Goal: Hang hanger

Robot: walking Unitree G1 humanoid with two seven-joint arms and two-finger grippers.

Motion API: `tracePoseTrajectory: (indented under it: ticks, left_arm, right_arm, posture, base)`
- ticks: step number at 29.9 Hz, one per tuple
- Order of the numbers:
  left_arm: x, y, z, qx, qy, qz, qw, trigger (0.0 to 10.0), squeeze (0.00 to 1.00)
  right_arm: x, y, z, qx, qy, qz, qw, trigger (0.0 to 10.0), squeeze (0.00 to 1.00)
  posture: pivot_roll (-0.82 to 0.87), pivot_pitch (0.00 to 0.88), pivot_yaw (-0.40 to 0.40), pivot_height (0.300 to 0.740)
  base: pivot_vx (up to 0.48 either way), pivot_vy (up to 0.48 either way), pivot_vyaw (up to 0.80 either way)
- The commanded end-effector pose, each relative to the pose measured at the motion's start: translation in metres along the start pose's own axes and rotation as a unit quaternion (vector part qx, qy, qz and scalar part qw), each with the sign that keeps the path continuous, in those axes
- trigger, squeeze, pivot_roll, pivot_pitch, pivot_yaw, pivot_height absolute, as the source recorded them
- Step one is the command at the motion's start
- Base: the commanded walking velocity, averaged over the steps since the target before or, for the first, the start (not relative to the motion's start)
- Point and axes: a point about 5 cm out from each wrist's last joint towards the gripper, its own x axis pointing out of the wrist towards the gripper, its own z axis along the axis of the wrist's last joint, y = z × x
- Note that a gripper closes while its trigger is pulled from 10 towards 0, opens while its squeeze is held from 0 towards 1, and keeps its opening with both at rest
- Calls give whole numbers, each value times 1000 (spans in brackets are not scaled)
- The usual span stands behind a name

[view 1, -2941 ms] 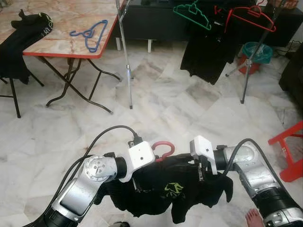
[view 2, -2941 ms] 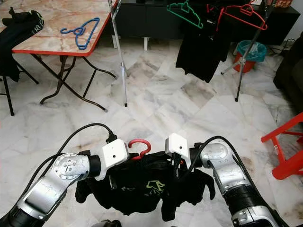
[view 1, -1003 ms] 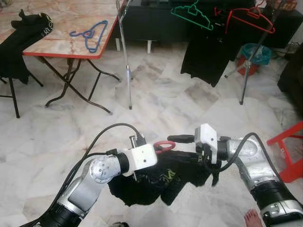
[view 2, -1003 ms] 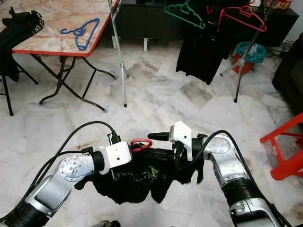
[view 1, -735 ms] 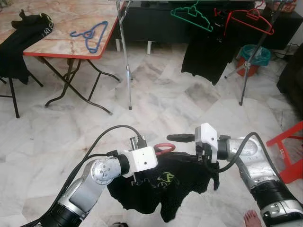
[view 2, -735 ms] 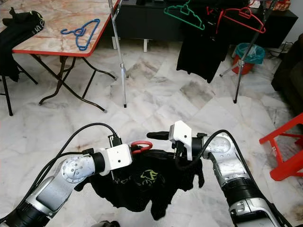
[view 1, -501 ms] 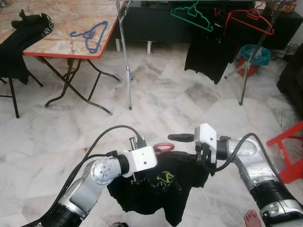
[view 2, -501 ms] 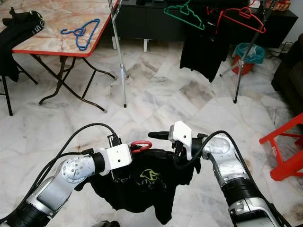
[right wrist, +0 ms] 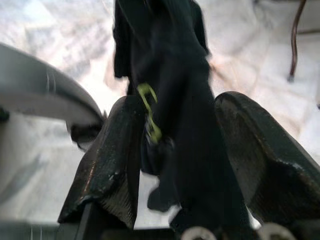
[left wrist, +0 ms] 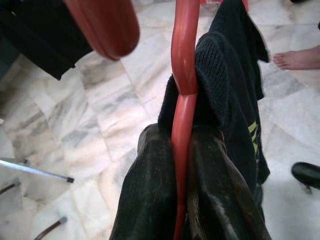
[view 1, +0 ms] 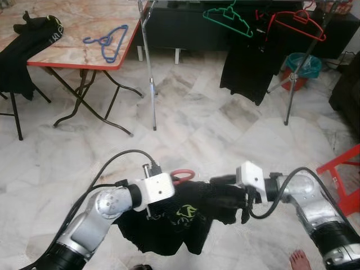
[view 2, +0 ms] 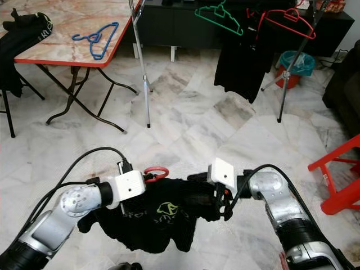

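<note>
A red plastic hanger [left wrist: 183, 90] carrying a black T-shirt with a yellow-green logo [view 1: 185, 216] is held low over the white marble floor [view 1: 191, 129], well short of the metal clothes rack [view 1: 149, 62]; the left gripper [left wrist: 183, 200] has its jaws clenched on the hanger's neck just below the hook, the red stem running between the two black fingers [left wrist: 145, 195] with dark cloth bunched on either side; the hook [view 2: 154, 172] pokes up beside the gripper's white housing, on the side toward the rack; the right gripper [right wrist: 175, 165] has its jaws grasping a fold of the shirt's far shoulder, the fabric pinched between both fingers [right wrist: 112, 160]; the garment sags between the two grippers. On the rack a green wire hanger [view 1: 226, 18] and a red wire hanger [view 1: 295, 22] hang beside a black garment [view 1: 247, 64]; left of the rack a blue hanger [view 1: 106, 40] lies on the marble-patterned, red-edged tabletop [view 1: 73, 50]; right of the rack stands a red stool [view 1: 343, 183]; a person's bare foot [view 1: 301, 261] rests on the floor near the right arm.
</note>
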Motion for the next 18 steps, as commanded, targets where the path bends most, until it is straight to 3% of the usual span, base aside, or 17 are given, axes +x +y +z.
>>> tracePoseTrajectory:
  ticks: [1,3,4,6,8,12,18]
  left_arm:
    - [-7,5,0,-25,-17,6,1000,10000,0]
    - [-10,7,0,-43,-22,6,999,10000,0]
    - [-14,9,-2,-57,-23,17,998,10000,0]
    - [-15,10,-5,-64,-22,27,997,10000,0]
    - [-18,11,-8,-77,-25,34,996,10000,0]
    - [-29,16,-13,-94,-24,46,994,10000,0]
    - [-46,23,-22,-94,-3,49,994,10000,0]
  right_arm:
    - [-6,-2,-4,-7,28,0,1000,10000,0]
    - [-13,-6,-5,-7,29,-22,999,10000,0]
    - [-21,-18,-2,-9,9,-91,996,10000,0]
    - [-27,-27,2,2,-14,-142,990,10000,0]
    - [-31,-29,3,13,-31,-160,987,10000,0]
    - [-33,-26,-5,22,-41,-202,978,10000,0]
    - [-32,-6,-25,59,-46,-188,979,10000,0]
  posture:
    - [48,117,-36,740]
    - [45,127,-37,740]
    - [44,122,-36,740]
    - [41,124,-36,740]
    - [37,125,-38,740]
    - [39,124,-42,740]
    - [49,119,-43,740]
  base:
    - [0,0,0]
    - [0,0,0]
    - [0,0,0]
    - [0,0,0]
    - [0,0,0]
    - [0,0,0]
    - [0,0,0]
